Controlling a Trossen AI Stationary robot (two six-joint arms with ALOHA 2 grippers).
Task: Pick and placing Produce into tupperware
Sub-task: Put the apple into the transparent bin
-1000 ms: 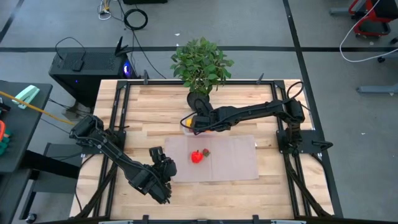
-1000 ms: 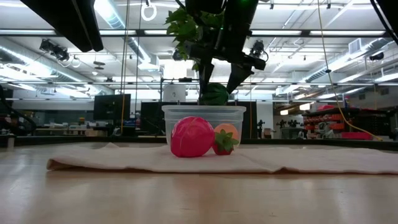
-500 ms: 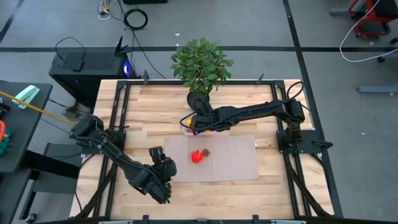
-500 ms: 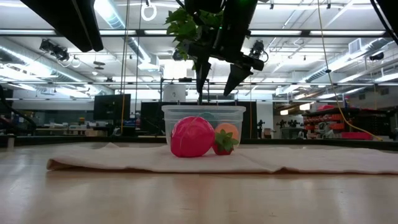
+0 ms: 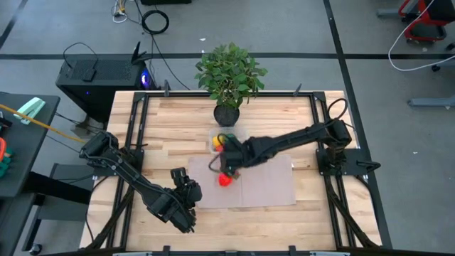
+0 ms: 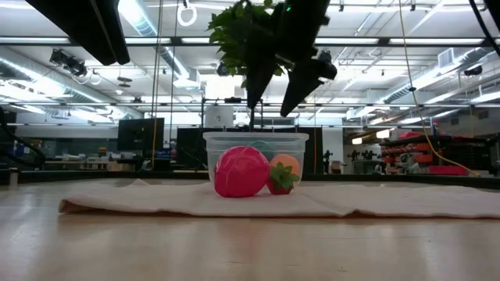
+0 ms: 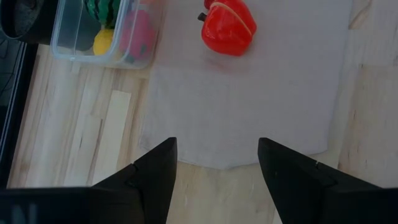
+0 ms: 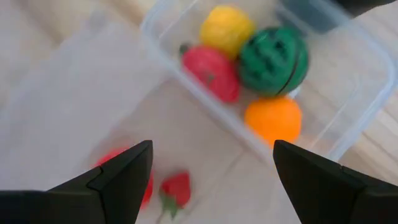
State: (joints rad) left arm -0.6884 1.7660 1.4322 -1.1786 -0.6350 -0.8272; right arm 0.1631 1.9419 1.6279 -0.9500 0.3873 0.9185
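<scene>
The clear tupperware (image 5: 235, 135) stands just beyond the far edge of the mat and holds a yellow piece (image 8: 226, 28), a red one (image 8: 211, 71), a dark green melon (image 8: 272, 59) and an orange one (image 8: 272, 118). A red pepper (image 5: 225, 180) and a small strawberry (image 8: 176, 190) lie on the mat near it. My right gripper (image 8: 212, 146) hangs open above the mat between the tupperware and the pepper, holding nothing. My left gripper (image 7: 217, 146) waits open at the mat's near left edge.
A pale cloth mat (image 5: 266, 181) covers the middle of the wooden table. A leafy potted plant (image 5: 229, 71) stands just beyond the tupperware at the far edge. Black frame rails run along the table's sides. Bare wood lies left of the mat.
My right gripper held the dark green melon over the tupperware, opened and let it fall in. Then it moved toward the near edge, over the mat by the pepper. The left arm kept still.
</scene>
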